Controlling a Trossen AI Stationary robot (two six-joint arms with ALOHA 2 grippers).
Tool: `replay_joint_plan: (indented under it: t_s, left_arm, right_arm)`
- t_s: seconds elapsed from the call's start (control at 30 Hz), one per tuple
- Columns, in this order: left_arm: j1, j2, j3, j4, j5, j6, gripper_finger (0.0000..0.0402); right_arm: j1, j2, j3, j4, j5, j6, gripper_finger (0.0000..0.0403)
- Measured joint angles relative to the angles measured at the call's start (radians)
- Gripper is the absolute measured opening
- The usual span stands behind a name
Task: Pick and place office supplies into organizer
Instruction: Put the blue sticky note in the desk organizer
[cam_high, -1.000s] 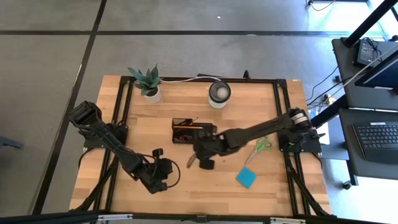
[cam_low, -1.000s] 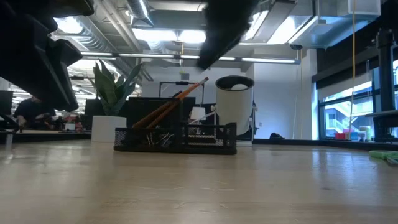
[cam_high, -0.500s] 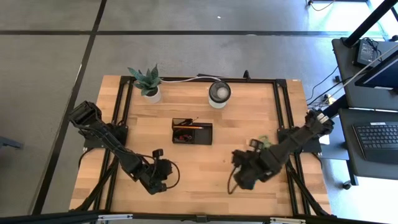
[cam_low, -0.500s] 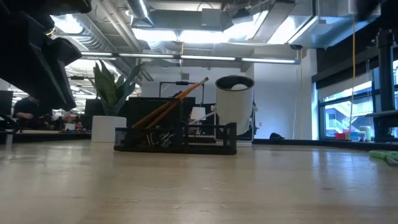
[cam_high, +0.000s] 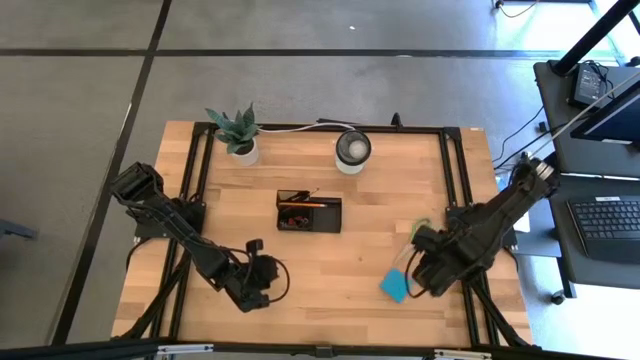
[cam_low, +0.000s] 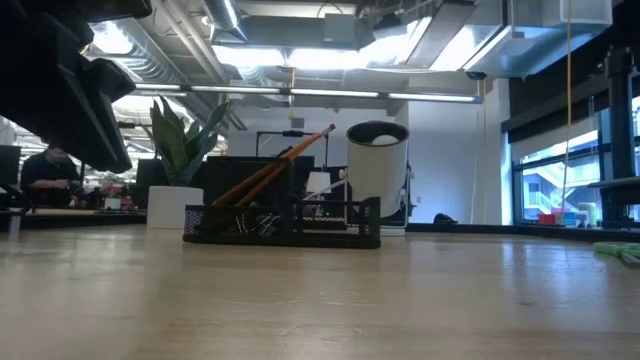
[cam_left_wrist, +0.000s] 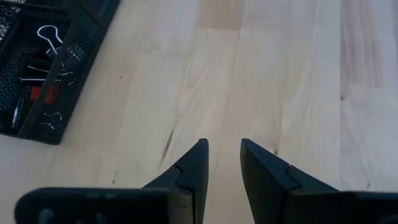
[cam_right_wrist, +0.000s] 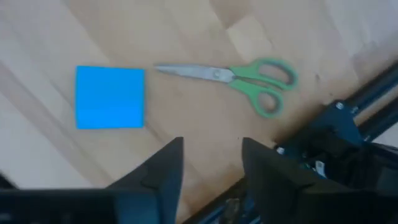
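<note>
The black organizer (cam_high: 309, 211) sits mid-table with orange pencils (cam_low: 275, 170) leaning out of it and clips and a red eraser (cam_left_wrist: 45, 94) inside. The blue sticky-note pad (cam_right_wrist: 110, 97) and the green-handled scissors (cam_right_wrist: 236, 79) lie flat on the wood near the right edge. My right gripper (cam_right_wrist: 211, 155) hangs open above the table, close to both and touching neither; in the high view it (cam_high: 418, 272) stands beside the pad (cam_high: 395, 287). My left gripper (cam_left_wrist: 222, 149) waits near the table's near-left part (cam_high: 262, 275), slightly open over bare wood.
A potted plant (cam_high: 237, 133) and a round white-rimmed cup (cam_high: 352, 150) stand along the far edge. The black frame rail (cam_right_wrist: 339, 134) runs close beside the scissors at the right edge. Bare wood lies between the organizer and the near edge.
My right gripper has swung away from the organizer, toward the right edge, and now hangs by the pad and scissors. It has left the low view. The left arm has kept still.
</note>
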Motion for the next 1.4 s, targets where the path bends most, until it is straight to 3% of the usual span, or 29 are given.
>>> replay_joint_plan:
  t_s: [0.1,0.27,0.4,0.5,0.7,0.83,1.1,1.27,1.4]
  left_arm:
    - [0.000,0.000,0.000,0.020,0.000,0.000,0.0086]
    - [0.000,0.000,0.000,0.050,-0.024,0.001,0.0086]
    - [0.019,0.000,0.000,0.133,-0.077,0.055,0.0086]
    - [0.056,0.009,0.000,0.314,-0.034,0.214,0.0086]
    - [0.118,0.106,0.000,0.728,0.001,0.755,0.0086]
    - [0.154,0.211,0.025,0.929,0.007,0.981,0.0086]
    - [0.222,0.453,0.295,0.952,0.062,1.262,0.0086]
    - [0.247,0.566,0.424,0.942,0.131,1.340,0.0086]
    - [0.261,0.623,0.498,0.910,0.177,1.309,0.0086]
  right_arm:
    - [0.000,-0.082,-0.135,0.114,0.006,0.001,0.0218]
    - [0.000,-0.129,-0.339,0.482,0.011,-0.081,0.0276]
    - [0.003,-0.121,-0.463,0.710,-0.042,-0.131,0.0294]
    - [0.003,-0.121,-0.531,0.817,-0.096,-0.104,0.0296]
    - [0.003,-0.121,-0.594,0.869,-0.121,-0.062,0.0296]
    - [0.001,-0.121,-0.617,0.897,-0.121,-0.063,0.0296]
    - [-0.030,-0.121,-0.628,0.941,-0.107,-0.068,0.0296]
    - [-0.049,-0.121,-0.628,0.934,-0.159,-0.069,0.0296]
    - [-0.058,-0.121,-0.628,0.919,-0.187,-0.067,0.0296]
